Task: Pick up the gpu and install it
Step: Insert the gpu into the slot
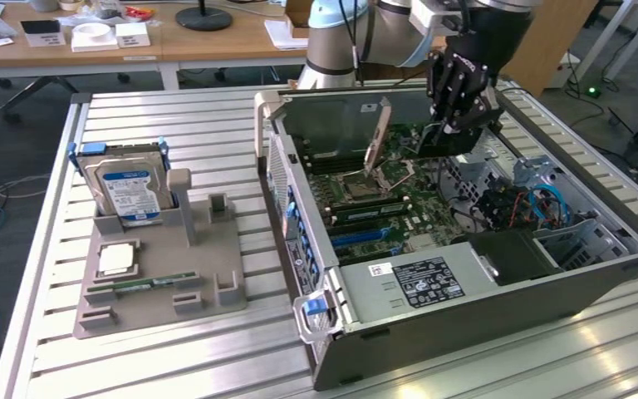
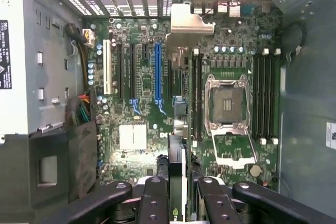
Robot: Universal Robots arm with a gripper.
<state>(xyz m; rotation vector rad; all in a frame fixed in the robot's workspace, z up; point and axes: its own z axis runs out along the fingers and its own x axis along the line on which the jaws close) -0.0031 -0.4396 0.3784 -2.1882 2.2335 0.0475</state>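
My gripper (image 1: 460,93) hangs inside the open computer case (image 1: 585,274), over the motherboard (image 1: 369,204). It is shut on the gpu (image 1: 452,140), a dark card held on edge above the board. In the wrist view the gpu (image 2: 177,166) runs edge-on away from my gripper (image 2: 178,195), with black fingers (image 2: 154,198) on either side and its silver end bracket (image 2: 189,22) toward the case's slotted rear wall. The card hovers between the blue expansion slot (image 2: 157,72) and the black memory slots (image 2: 197,93), apart from the board.
A grey holder tray (image 1: 159,287) on the slatted table carries an upright silver hard drive (image 1: 129,189), a CPU (image 1: 116,259) and a RAM stick (image 1: 147,284). The open CPU socket (image 2: 227,103), cable bundles (image 1: 518,204) and the power supply (image 1: 430,278) crowd the case.
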